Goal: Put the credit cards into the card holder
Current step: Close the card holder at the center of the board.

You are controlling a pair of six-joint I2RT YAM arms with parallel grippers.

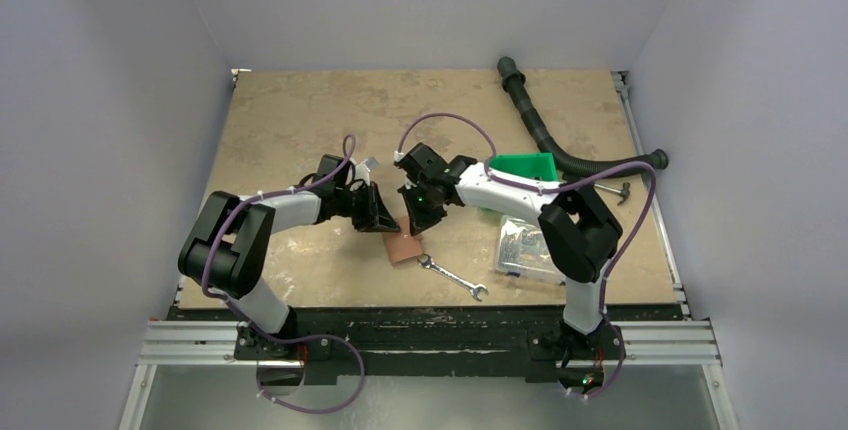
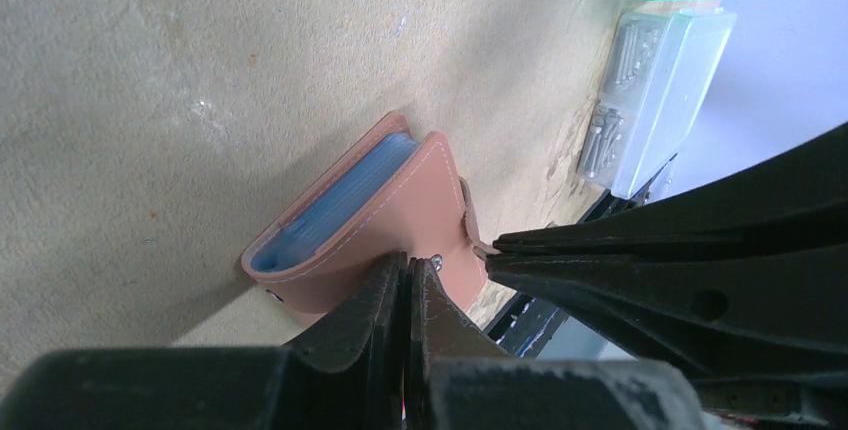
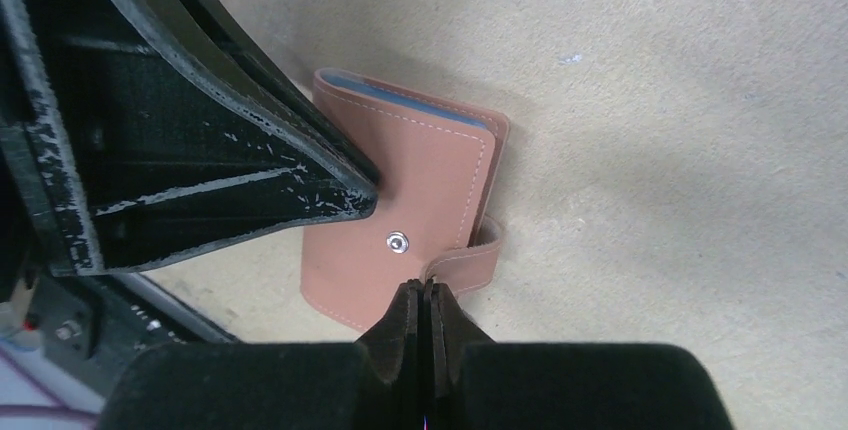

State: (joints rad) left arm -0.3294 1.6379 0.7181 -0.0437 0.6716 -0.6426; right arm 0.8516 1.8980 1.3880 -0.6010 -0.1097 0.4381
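Observation:
The reddish-brown card holder [image 1: 403, 246] lies folded over on the table between the two grippers. Blue edges of the credit cards [image 2: 335, 205] show inside its fold, and also along its far edge in the right wrist view [image 3: 405, 96]. My left gripper [image 2: 408, 264] is shut on the holder's cover [image 2: 400, 220] beside the snap stud [image 3: 398, 242]. My right gripper [image 3: 421, 288] is shut on the end of the holder's closing strap [image 3: 472, 256], which curls round from the holder's right edge.
A green bin [image 1: 522, 168] and a clear compartment box [image 1: 525, 245] sit on either side of the right forearm. A wrench [image 1: 455, 278] lies just in front of the holder. A black corrugated hose [image 1: 545, 135] runs along the back right.

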